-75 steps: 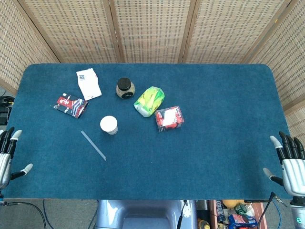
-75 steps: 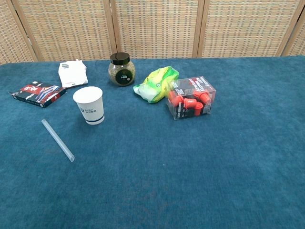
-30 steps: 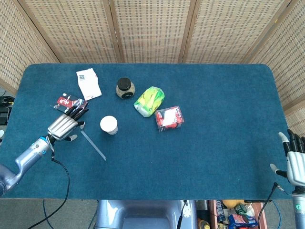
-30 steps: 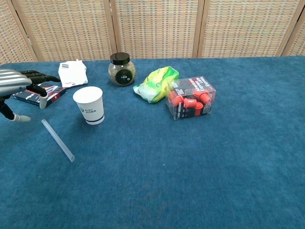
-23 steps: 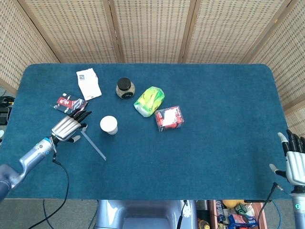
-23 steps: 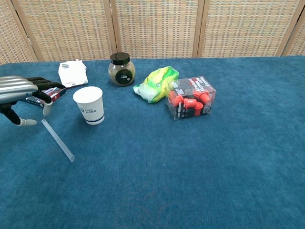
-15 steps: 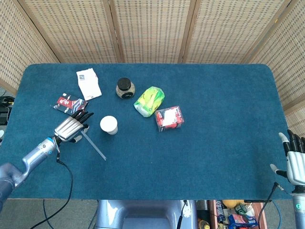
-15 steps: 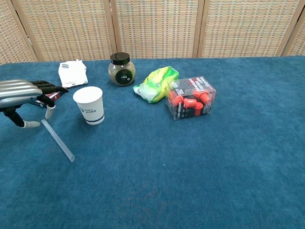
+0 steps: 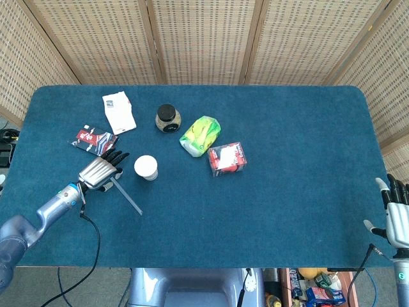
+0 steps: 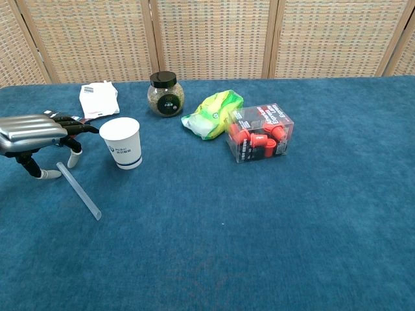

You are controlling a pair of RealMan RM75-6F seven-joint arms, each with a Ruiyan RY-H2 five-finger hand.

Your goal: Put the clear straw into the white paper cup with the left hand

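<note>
My left hand (image 10: 35, 133) is down at the straw's (image 10: 78, 190) far end, fingers partly closed, holding nothing. The cup (image 10: 121, 142) stands just beside it. My right hand (image 9: 396, 220) waits open at the table (image 9: 287, 192) edge.

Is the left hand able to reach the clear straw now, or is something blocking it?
Probably yes. The left hand is down, partly open, at the upper end of the clear straw, which lies bare on the cloth. The white paper cup stands beside, not between them.
</note>
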